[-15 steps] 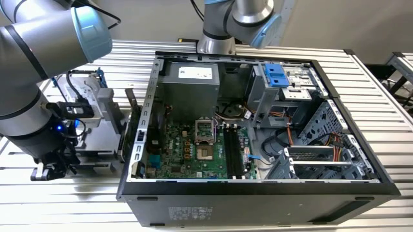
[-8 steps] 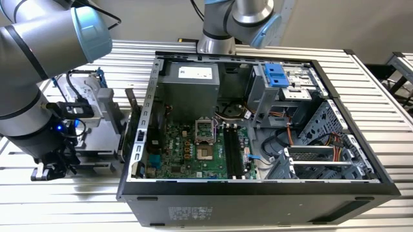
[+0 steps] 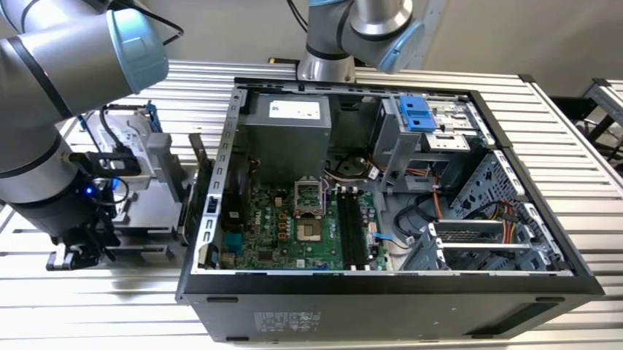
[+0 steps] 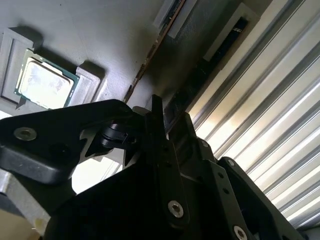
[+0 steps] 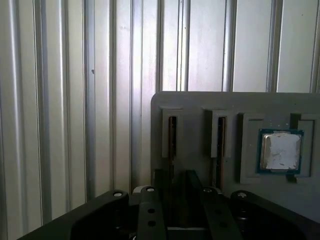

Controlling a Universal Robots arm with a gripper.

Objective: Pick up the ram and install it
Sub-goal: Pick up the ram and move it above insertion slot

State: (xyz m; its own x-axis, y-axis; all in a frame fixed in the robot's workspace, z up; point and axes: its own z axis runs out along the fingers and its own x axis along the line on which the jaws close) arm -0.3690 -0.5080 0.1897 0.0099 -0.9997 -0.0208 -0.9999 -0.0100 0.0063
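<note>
Gripper (image 5: 176, 176): black, two-fingered, at the near edge of both wrist views (image 4: 170, 107); in the exterior view it hangs low over the table at that view's left (image 3: 83, 251), outside the computer case

Jaws: open by a wide gap, far wider than the stick is thick; the fingers (image 5: 159, 185) stand one on each side of the ram's near end; whether either pad touches the board cannot be told

Ram (image 5: 172, 137): a thin dark stick standing on its long edge in a slot of the grey holder, in the slot nearest the holder's edge; its line runs straight into the gap between the fingers; in the second wrist view it shows as a dark strip leading to the fingertips (image 4: 200, 75)

Second stick (image 5: 220, 147): upright in the neighbouring slot, parallel to the ram, between the ram and the processor chip, clear of the fingers

Processor chip (image 5: 280, 151): square, metal-capped, green-rimmed, lying flat in a recess of the holder beyond the second stick (image 4: 45, 82)

Holder (image 5: 200, 102): flat grey block with raised frames around its slots, resting on the table

Table (image 5: 60, 100): ribbed aluminium profiles, running past the holder's edge

Computer case (image 3: 389, 288): black, open side up, at the exterior view's centre, well apart from the gripper

Memory slots (image 3: 355, 233): long and black, on the green board inside the case, just beside the processor socket (image 3: 306, 211)
</note>
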